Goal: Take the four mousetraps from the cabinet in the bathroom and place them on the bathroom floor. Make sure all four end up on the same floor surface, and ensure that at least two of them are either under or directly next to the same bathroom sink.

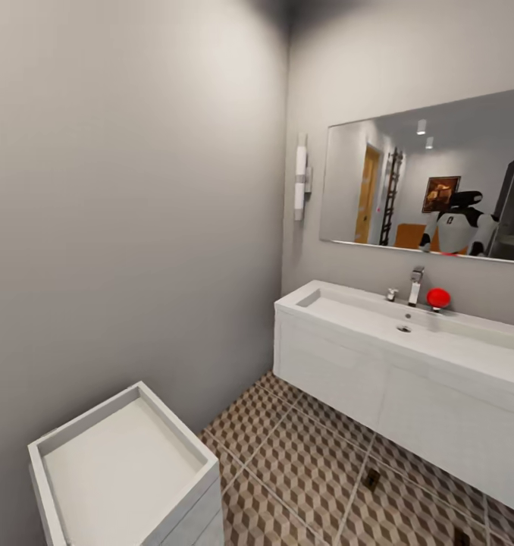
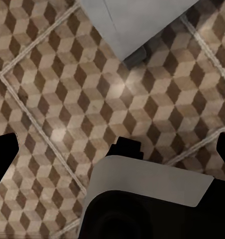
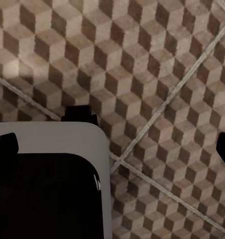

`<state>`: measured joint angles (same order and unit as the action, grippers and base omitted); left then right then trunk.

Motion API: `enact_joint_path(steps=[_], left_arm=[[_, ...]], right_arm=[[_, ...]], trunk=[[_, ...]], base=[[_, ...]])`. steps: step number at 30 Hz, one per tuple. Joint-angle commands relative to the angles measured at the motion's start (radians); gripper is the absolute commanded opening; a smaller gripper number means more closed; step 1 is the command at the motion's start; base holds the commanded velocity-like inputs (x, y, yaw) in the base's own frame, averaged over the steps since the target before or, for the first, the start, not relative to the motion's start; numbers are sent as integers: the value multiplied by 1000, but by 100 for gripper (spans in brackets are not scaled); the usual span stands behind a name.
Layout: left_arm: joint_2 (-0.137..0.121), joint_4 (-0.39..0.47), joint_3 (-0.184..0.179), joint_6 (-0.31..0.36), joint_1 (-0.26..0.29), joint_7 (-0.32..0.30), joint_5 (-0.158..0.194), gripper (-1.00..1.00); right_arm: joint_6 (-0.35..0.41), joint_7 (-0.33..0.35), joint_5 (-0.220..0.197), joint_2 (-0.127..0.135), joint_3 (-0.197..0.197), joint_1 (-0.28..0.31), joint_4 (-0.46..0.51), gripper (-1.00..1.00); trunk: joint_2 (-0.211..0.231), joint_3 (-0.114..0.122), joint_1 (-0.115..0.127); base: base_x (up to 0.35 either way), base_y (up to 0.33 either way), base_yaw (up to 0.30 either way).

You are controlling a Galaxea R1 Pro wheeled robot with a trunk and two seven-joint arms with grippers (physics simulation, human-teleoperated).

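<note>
At the far left of the head view stands a small white drawer unit (image 1: 128, 462) with a bare recessed top, against the grey wall. Right of it the bathroom floor (image 1: 302, 462) spreads in its cube pattern, and on it, below the vanity's front edge, lie two small dark shapes, one mousetrap (image 1: 372, 478) and another (image 1: 461, 537) at the picture's lower edge; they look like traps already set down, though too small to be sure. Above them the sink (image 1: 409, 334) carries its tap (image 1: 415, 286) and a red ball (image 1: 438, 297) under the mirror (image 1: 439, 182). If so, two remain to fetch from the cabinet. In the wrist views, the left pincer (image 2: 115, 149) and right pincer (image 3: 115, 147) hang over tiles, fingers wide apart, holding nothing.
</note>
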<state>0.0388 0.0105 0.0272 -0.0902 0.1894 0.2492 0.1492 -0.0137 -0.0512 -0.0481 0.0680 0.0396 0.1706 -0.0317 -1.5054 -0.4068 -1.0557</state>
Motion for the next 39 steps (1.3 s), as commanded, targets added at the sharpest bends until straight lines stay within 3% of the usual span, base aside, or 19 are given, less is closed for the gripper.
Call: enact_joint_path(steps=[1, 26, 39], left_arm=[[0, -1, 2, -5, 1, 1, 7, 100], [-1, -1, 2, -5, 1, 1, 6, 100], [0, -1, 2, -5, 1, 1, 6, 100]], right_arm=[[-1, -2, -5, 0, 4, 1, -2, 100], [-11, -2, 0, 2, 5, 1, -2, 100], [-10, -1, 5, 1, 6, 1, -2, 100]], trunk=[[-1, -1, 0], [-1, -1, 0], [-1, -1, 0]], base=[[0, 0, 282], [0, 0, 280], [0, 0, 68]])
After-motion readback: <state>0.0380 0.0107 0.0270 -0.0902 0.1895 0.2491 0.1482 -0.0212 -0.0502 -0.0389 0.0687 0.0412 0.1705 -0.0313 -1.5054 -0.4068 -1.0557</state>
